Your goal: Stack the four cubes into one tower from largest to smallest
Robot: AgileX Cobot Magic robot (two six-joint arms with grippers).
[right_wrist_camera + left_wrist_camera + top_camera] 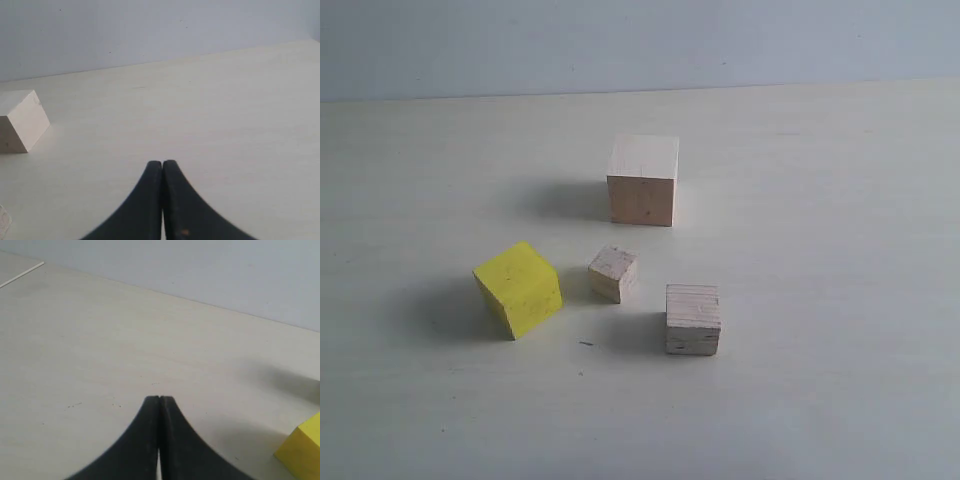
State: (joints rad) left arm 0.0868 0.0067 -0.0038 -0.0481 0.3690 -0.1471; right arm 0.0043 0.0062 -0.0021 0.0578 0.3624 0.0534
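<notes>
I see four cubes sitting apart on the pale table (840,300), none stacked. The largest pale wood cube (643,180) is at the back and square to the camera, the yellow cube (519,288) is front left and turned corner-on, the smallest cube (613,273) is in the middle and slightly turned, and the layered-grain cube (693,319) is front right and square-on. None has a long axis, and bare tabletop surrounds the group. My left gripper (159,400) and right gripper (162,164) each have their fingers pressed together, holding nothing.

On the table (840,300), largest cube (643,180) behind; smallest cube (613,273) centre, second cube (518,288) left, third cube (693,319) front right.
</notes>
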